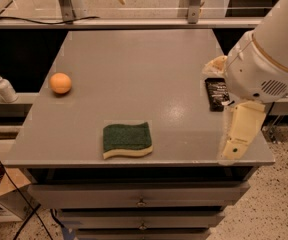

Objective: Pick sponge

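Sponge (127, 139) front-centre on table (134, 54), ball (60, 83) behind-left, end effector (236, 145) right.

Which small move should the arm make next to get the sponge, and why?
Probably carry the gripper left, toward the sponge. The gripper hangs over the right front corner of the table, well apart from the sponge, which lies flat near the front edge, green side up.

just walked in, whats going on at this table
A one-armed robot is set to pick up the sponge, which lies flat, green side up, near the front edge of the gray table, untouched. Its gripper hangs over the table's front right corner, well to the right of the sponge. An orange ball sits at the left, and a black bar at the right is partly hidden behind the arm.
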You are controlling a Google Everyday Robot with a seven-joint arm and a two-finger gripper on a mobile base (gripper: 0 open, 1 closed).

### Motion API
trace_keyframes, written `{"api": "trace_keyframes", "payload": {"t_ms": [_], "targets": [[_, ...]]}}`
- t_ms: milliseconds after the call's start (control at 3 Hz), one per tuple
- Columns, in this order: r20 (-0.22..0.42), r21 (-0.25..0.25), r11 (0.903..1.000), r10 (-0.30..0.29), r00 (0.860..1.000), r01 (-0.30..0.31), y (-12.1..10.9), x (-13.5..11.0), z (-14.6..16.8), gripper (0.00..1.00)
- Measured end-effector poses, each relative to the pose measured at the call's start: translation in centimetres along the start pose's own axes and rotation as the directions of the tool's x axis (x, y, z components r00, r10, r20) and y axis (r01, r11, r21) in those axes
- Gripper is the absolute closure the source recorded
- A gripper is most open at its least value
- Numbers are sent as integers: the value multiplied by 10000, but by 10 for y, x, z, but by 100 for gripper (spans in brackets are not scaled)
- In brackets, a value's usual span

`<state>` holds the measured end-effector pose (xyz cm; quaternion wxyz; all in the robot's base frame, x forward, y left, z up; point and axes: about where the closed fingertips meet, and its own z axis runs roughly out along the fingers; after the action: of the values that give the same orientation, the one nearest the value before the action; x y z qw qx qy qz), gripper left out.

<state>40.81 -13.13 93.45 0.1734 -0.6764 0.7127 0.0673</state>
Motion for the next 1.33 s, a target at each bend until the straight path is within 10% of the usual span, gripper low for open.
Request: {"api": "trace_keyframes", "payload": {"t_ms": [1333], "targets": [[2284,-1474,9747,-1316,9646,1678,-14,-113,100,0]]}}
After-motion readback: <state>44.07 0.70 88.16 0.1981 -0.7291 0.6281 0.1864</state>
